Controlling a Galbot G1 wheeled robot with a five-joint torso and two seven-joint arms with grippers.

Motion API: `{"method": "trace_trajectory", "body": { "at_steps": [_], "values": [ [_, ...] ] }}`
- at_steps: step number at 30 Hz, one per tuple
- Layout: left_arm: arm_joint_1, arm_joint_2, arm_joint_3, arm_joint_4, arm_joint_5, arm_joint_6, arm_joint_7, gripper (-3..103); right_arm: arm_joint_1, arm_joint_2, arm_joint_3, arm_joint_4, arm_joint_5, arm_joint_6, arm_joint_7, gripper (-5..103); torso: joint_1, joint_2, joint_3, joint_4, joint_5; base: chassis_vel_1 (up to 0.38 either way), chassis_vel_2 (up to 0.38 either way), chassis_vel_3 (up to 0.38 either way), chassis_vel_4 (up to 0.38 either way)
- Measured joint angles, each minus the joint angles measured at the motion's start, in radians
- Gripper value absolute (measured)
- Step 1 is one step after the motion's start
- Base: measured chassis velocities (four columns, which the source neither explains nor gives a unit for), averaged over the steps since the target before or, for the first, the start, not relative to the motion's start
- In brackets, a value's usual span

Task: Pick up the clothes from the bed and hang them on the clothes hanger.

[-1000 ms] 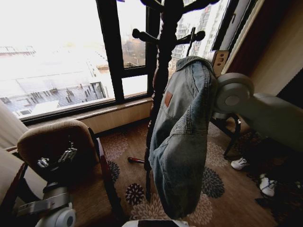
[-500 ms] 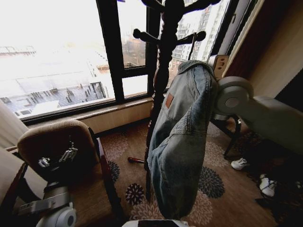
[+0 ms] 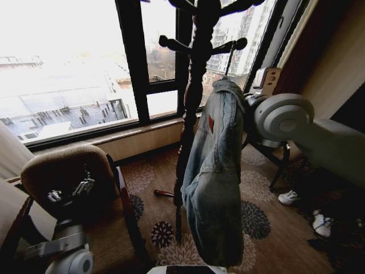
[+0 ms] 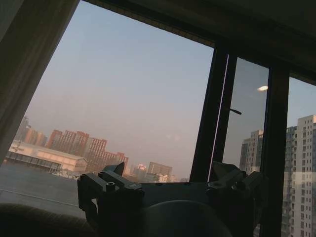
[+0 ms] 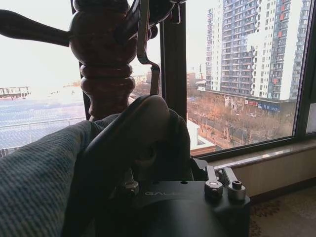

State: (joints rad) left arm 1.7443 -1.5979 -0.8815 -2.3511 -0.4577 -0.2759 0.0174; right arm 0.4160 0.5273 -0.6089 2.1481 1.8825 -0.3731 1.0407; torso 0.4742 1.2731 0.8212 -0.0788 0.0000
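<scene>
Above, your right gripper [image 3: 246, 101] is raised beside the dark wooden coat stand [image 3: 194, 85], its jaws opening to let go of the black clothes hanger [image 5: 126, 136] inside the denim jacket [image 3: 215, 177]. That jacket drapes from the hanger, hanging free over the patterned carpet [image 3: 262, 228]. The hanger's wire hook [image 5: 144, 44] rises just beside the stand's turned post. Your left gripper [image 3: 71, 191] idles low above the brown armchair [image 3: 63, 165]; its jaws stand fully open.

Head view down over coat stand [image 3: 194, 103] and window; wrist views low, windowward, right one close to that stand [image 5: 106, 74].
</scene>
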Motion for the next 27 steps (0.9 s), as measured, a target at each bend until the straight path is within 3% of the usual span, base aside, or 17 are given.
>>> {"method": "trace_trajectory", "body": {
  "at_steps": [3, 6, 8, 9, 11, 15, 27],
  "values": [
    [0.001, 0.0, 0.0, -0.001, 0.0, 0.0, 0.0, 100, -0.004, -0.006, 0.004, 0.007, 0.001, -0.001, 0.0, 64, 0.0, 0.0, 0.0, 0.0002, -0.0001, 0.0, 0.0, 0.0, 0.0],
    [0.003, 0.0, 0.0, -0.004, 0.0, 0.0, 0.0, 100, -0.01, -0.016, 0.015, 0.02, 0.002, -0.002, 0.0, 80, 0.0, 0.0, 0.0, 0.0001, 0.0001, 0.0, 0.0, 0.0, 0.0],
    [0.003, -0.001, 0.0, -0.004, 0.001, 0.0, 0.001, 100, -0.014, -0.021, 0.02, 0.027, 0.002, -0.003, 0.0, 80, 0.0, 0.0, 0.0, 0.0001, 0.0001, 0.0, 0.0, 0.0, 0.0],
    [0.003, -0.001, 0.0, -0.005, 0.001, 0.0, 0.001, 100, -0.021, -0.029, 0.028, 0.038, 0.002, -0.003, 0.0, 90, 0.0, 0.0, 0.0, 0.0001, 0.0001, 0.0, 0.0, 0.0, 0.0],
    [0.004, -0.002, 0.001, -0.007, 0.001, 0.0, 0.001, 100, -0.032, -0.042, 0.041, 0.051, 0.002, -0.004, 0.0, 95, 0.0, 0.0, 0.0, 0.0002, 0.0001, 0.0, 0.0, 0.0, 0.0],
    [0.007, -0.002, 0.001, -0.01, 0.001, 0.0, 0.001, 100, -0.043, -0.067, 0.06, 0.072, 0.002, -0.006, -0.001, 100, 0.0, 0.0, 0.0, 0.0001, 0.0, 0.0, 0.0, 0.0, 0.0],
    [0.018, -0.003, 0.003, -0.023, 0.003, 0.0, 0.002, 100, -0.157, -0.174, 0.164, 0.149, -0.027, -0.026, 0.003, 100, 0.0, 0.0, 0.0, 0.0001, 0.0, 0.0, 0.0, 0.0, 0.0]
  ]
}}
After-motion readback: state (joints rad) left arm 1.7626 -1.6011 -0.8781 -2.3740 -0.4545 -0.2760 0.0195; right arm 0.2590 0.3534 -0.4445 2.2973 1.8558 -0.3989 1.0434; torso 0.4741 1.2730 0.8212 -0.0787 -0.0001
